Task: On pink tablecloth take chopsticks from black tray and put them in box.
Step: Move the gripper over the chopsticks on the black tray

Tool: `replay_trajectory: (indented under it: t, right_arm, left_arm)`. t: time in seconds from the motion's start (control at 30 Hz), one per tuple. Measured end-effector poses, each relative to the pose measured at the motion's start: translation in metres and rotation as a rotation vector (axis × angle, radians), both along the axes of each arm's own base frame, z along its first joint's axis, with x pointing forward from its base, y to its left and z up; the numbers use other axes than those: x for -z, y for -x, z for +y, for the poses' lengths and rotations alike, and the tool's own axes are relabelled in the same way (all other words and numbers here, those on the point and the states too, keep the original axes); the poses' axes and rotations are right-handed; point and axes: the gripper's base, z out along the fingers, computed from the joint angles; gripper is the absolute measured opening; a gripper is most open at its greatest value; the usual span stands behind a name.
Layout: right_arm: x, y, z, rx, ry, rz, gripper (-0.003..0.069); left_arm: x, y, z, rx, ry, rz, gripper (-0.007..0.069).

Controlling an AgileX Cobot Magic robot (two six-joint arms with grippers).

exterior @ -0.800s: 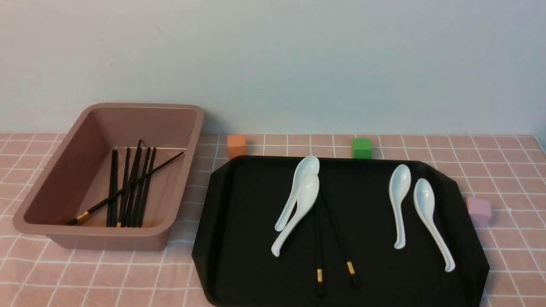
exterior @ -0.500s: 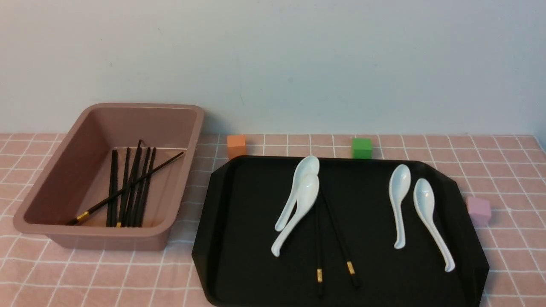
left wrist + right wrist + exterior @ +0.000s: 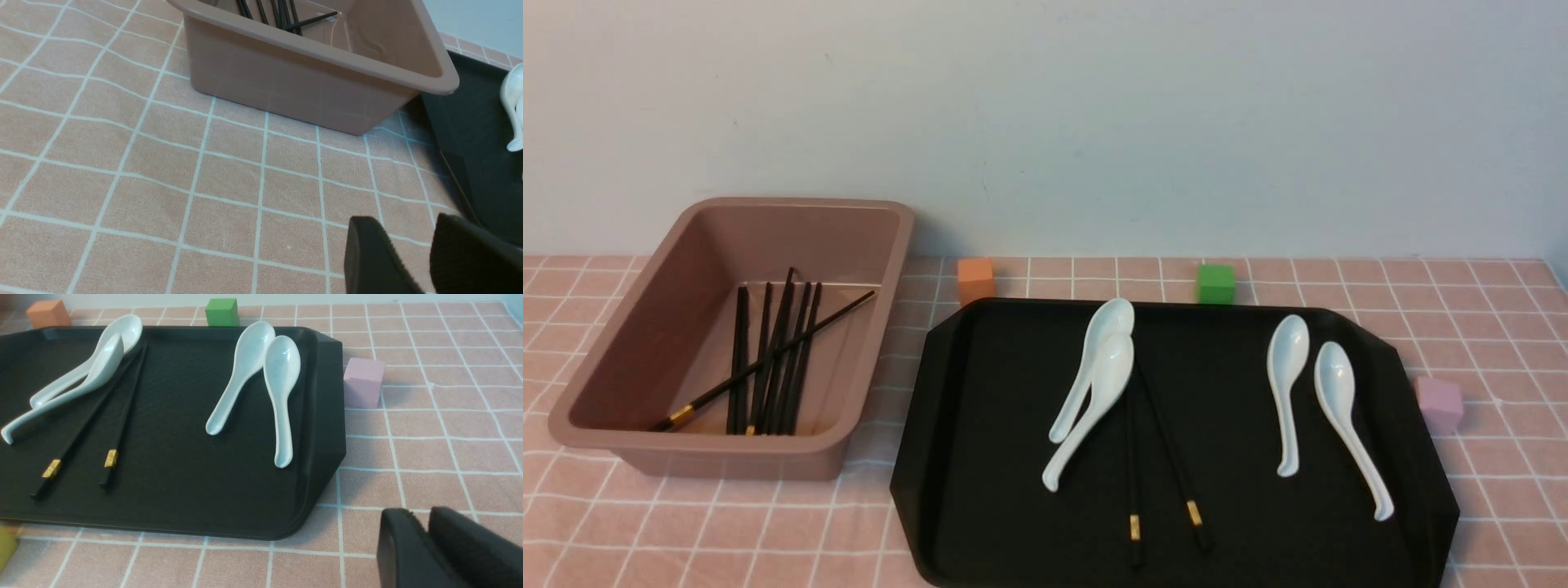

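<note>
- left gripper [image 3: 406, 220]: the two black fingers stand a narrow gap apart with pink cloth showing between them. nothing is held. it hovers over bare cloth, near the box's front corner and the black tray's left edge.
- right gripper [image 3: 421, 514]: fingers slightly open, a small gap left, nothing between them. it sits over the cloth off the tray's near right corner.
- neither arm appears in the front view.
- chopsticks [image 3: 1177, 474] [image 3: 127, 400]: one pair lies flat on the black tray, centre-front. the gold-banded ends point toward the robot and are spread slightly. the far ends converge and lie against the bowls of two overlapping white spoons [image 3: 1094, 384].
- black tray [image 3: 996, 457] [image 3: 184, 477]: rests on the pink tablecloth [image 3: 727, 531], to the right of the box. two more white spoons [image 3: 1290, 384] lie side by side on its right half, well apart from the chopsticks.
- box [image 3: 727, 445] [image 3: 286, 85]: stands on the cloth just beside the tray's left edge. it holds several black sticks [image 3: 768, 359] lying lengthwise, with one laid diagonally across the others.
- orange cube [image 3: 975, 279] and green cube [image 3: 1215, 283]: on the cloth just behind the tray's far rim.
- pale pink cube [image 3: 1440, 404]: on the cloth just beside the tray's right rim.
</note>
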Motion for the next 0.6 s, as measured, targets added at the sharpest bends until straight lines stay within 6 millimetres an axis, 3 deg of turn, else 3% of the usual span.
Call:
replay_trajectory:
  t: [0.23,0.37,0.6]
  right_arm:
    - [-0.003,-0.002,0.001,0.008,-0.079,-0.047,0.0123]
    - [-0.018,-0.004,0.004,0.052,-0.475,-0.171,0.0126]
    - [-0.026,-0.004,0.003,0.088,-0.779,-0.212,0.0128]
  left_arm:
    - [0.000,0.000,0.000,0.000,0.000,0.000,0.0239]
    - [0.000,0.000,0.000,0.000,0.000,0.000,0.0239]
    - [0.000,0.000,0.000,0.000,0.000,0.000,0.0239]
